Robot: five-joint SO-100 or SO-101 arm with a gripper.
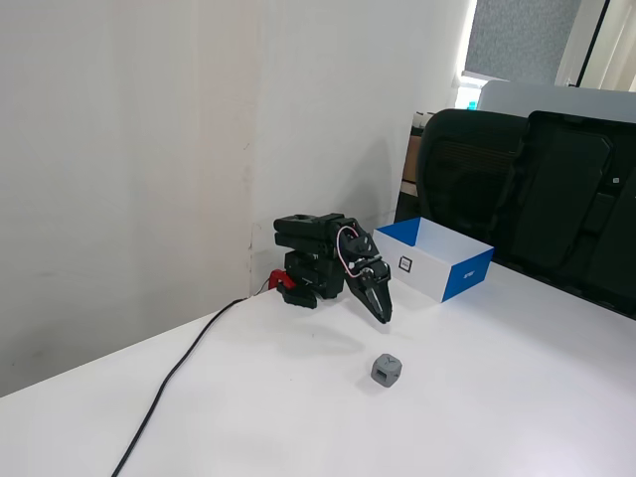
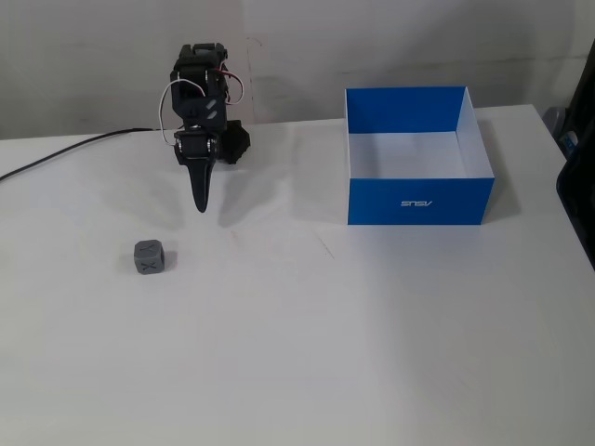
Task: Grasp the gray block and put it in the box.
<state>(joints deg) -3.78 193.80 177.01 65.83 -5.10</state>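
With the gripper (image 2: 200, 206) pressed together and empty, the gray block (image 2: 149, 257) sat on the table at its seven o'clock, well apart from the box (image 2: 418, 200); spreading the jaws before descending squarely seemed wise.

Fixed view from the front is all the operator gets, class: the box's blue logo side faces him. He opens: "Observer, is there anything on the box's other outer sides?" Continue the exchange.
Observer: Yes. In a fixed view from the side, the box has a white outer side toward the arm, and it carries a small square black-and-white label.
Operator: What lies beyond the box, past the table edge?
Observer: Two black chairs stand close behind it, by the table's far edge.
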